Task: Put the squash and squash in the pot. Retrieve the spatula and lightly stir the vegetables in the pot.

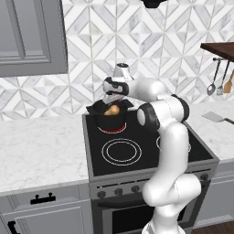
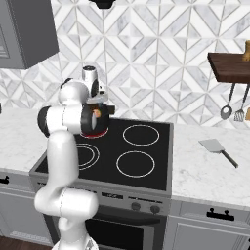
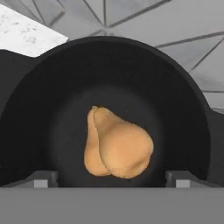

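Marble-patterned tiles back the black glass stovetop (image 2: 146,161), and I take that stovetop as my landmark. On its rear burner nearest the grey wall cabinet sits the squat round black pot (image 3: 57,109), over a ring glowing red.

My two-finger gripper (image 1: 111,98) hangs directly above the pot mouth, wrist bent down so the hand camera stares straight into it. Its two dark finger tips (image 3: 41,178) stand far apart at the edges of that view, with nothing between them: the claw is spread wide and carries nothing. I judge it sits there because that is the natural spot to let a squash go into the pot.

Inside, one small tan-orange pear-shaped squash lies on the pot floor, and the other, just let go, is still above it near the rim (I read two overlapping bodies, though the seam between them is faint). They are on their sides, long axis running from the narrow necks, away from my finger tips, to the bulbous ends nearer them. From the left base view a bit of orange shows over the rim.

Beside the stovetop, on the white marble counter (image 2: 205,171) on the side away from the pot, the flat grey metal spatula (image 2: 217,149) lies flat, blade toward the stovetop, handle angled away toward the counter's front edge. That seems my next errand.
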Controlling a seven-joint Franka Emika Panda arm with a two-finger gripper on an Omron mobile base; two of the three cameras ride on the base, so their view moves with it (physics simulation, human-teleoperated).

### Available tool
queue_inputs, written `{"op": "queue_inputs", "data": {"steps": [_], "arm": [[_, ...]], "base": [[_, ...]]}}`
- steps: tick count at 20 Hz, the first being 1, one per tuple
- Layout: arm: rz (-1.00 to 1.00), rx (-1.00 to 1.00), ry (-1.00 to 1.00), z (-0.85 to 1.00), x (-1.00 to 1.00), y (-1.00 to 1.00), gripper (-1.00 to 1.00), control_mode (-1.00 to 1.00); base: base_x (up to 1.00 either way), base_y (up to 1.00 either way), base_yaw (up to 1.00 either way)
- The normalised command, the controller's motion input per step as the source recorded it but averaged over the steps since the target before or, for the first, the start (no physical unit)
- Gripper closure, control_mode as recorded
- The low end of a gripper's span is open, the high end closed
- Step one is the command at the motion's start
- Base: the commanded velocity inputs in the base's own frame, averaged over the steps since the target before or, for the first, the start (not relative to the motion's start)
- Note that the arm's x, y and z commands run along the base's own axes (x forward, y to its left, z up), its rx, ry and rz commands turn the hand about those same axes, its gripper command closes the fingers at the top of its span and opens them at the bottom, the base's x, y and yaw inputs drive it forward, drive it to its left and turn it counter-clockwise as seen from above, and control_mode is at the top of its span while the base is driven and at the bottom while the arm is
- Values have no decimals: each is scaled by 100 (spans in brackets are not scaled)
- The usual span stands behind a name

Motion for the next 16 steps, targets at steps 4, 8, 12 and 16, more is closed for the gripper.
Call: {"op": "queue_inputs", "data": {"steps": [4, 8, 12, 16], "arm": [[-2, 4, -25, 92, -87, -68, -100, -100], [-2, 10, -16, 99, -85, -71, -100, -100], [-8, 10, -5, 95, -84, -61, -100, -100], [-15, 6, 0, 65, -87, -52, -100, -100]], "base": [[0, 0, 0], [0, 0, 0], [0, 0, 0], [0, 0, 0]]}}
